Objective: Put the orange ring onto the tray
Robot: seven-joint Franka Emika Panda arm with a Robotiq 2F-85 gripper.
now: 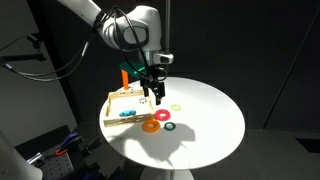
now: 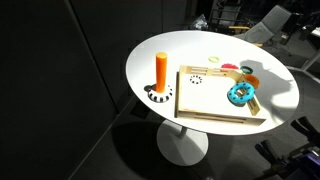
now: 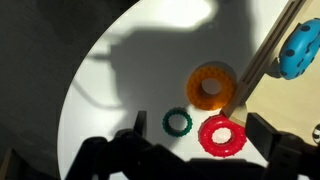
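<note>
The orange ring lies flat on the white table, touching the tray's edge; it also shows in an exterior view. The light wooden tray has an upright orange peg beside it on the table. My gripper is open and empty. It hangs above the table beside the tray, and in the wrist view its fingers frame the red ring, just short of the orange ring.
A small dark green ring lies next to the red ring. A blue spotted ring lies on the tray. A thin yellow-green ring lies farther out on the round table.
</note>
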